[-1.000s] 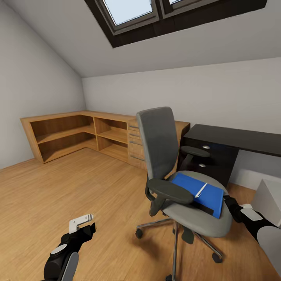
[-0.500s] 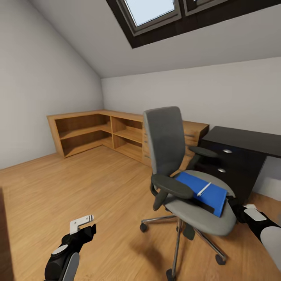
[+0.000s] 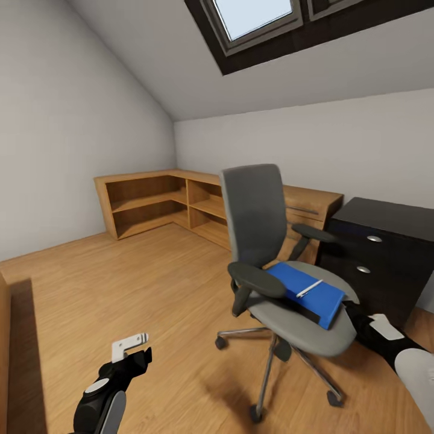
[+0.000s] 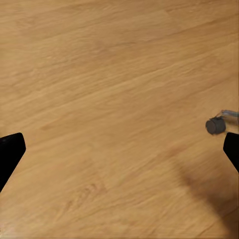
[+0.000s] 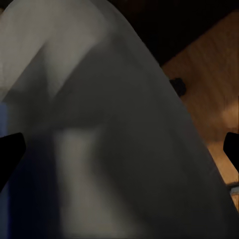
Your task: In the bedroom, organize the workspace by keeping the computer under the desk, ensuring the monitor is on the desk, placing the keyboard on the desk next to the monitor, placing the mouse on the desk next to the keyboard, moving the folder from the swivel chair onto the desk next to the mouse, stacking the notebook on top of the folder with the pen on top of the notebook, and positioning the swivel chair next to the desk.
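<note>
Folder lies flat on the seat of the swivel chair, mid-right of the scene, w/ a pen on top and what looks like a thin dark book under its near edge, prob. the notebook, can't confirm. Folder looks thin, stiff, light, smooth cover; likely slides easily on the fabric. Pen is loose and will prob. roll off if the folder tilts, so take it first or keep things level. Best hold, I'd judge: pinch the folder's near-right edge where it overhangs toward the seat rim, by the dark spine. Chair is on castors and may roll or spin when pushed.

Right gripper sits just beside the seat's right edge, close to the folder; right wrist view has both finger tips at the frame's sides, wide apart, grey seat close in front, so it's spread and holding nothing. Left gripper hangs low near-left over bare floor, fingers apart, empty; one chair castor in its view.

Floor: light wood planks, smooth. Desk far right, black top w/ drawers. Wooden low cabinets along the far wall. Sloped walls, skylight overhead.
</note>
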`<state>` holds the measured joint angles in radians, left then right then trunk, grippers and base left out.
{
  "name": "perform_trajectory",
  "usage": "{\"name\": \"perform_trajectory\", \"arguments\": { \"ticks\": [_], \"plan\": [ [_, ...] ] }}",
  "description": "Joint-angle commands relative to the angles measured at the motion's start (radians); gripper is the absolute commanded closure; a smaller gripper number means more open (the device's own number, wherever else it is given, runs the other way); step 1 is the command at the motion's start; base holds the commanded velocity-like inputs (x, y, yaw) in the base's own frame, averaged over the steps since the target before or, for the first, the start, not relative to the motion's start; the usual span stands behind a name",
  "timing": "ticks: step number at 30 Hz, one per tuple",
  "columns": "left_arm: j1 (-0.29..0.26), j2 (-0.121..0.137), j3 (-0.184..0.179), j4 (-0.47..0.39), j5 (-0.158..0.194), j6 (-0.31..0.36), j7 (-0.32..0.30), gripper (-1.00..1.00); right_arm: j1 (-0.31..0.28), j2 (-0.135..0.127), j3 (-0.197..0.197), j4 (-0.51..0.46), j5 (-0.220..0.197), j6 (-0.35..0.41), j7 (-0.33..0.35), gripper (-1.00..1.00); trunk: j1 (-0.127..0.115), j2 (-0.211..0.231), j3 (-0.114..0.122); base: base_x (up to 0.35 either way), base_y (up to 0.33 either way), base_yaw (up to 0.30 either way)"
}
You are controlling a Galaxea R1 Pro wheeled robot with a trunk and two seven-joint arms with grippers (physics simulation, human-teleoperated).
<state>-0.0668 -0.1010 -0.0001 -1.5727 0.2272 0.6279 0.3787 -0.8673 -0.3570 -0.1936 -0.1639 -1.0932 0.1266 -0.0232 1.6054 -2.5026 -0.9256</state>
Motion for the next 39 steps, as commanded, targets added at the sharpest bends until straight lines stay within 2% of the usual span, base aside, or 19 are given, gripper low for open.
{"name": "perform_trajectory", "arguments": {
  "ticks": [1, 17, 22, 32, 39],
  "plan": [
    [-0.001, 0.0, -0.003, -0.001, 0.011, 0.003, 0.008, -1.0, 0.001, 0.016, 0.01, 0.008, -0.007, 0.007, -0.004, -1.0, 0.0, 0.0, -0.001, 0.0, 0.0, 0.006],
    [-0.001, 0.0, -0.011, 0.0, 0.011, 0.003, 0.008, -1.0, 0.001, 0.018, 0.01, 0.007, -0.007, 0.005, -0.004, -1.0, 0.0, 0.0, -0.001, 0.0, 0.0, 0.0],
    [-0.001, 0.001, -0.011, 0.0, 0.011, 0.004, 0.008, -1.0, 0.001, 0.018, 0.008, 0.007, -0.007, 0.005, -0.004, -1.0, 0.0, 0.0, -0.001, -0.188, 0.0, 0.0],
    [-0.001, 0.001, -0.011, 0.0, 0.011, 0.004, 0.008, -1.0, 0.001, 0.019, 0.01, 0.009, -0.01, 0.005, -0.003, -1.0, 0.0, 0.0, -0.001, -0.024, 0.0, 0.0],
    [-0.001, 0.001, -0.011, 0.0, 0.011, 0.004, 0.008, -1.0, 0.001, 0.019, 0.009, 0.009, -0.01, 0.005, -0.003, -1.0, 0.0, 0.0, -0.001, -0.251, 0.0, 0.0]
  ]
}}
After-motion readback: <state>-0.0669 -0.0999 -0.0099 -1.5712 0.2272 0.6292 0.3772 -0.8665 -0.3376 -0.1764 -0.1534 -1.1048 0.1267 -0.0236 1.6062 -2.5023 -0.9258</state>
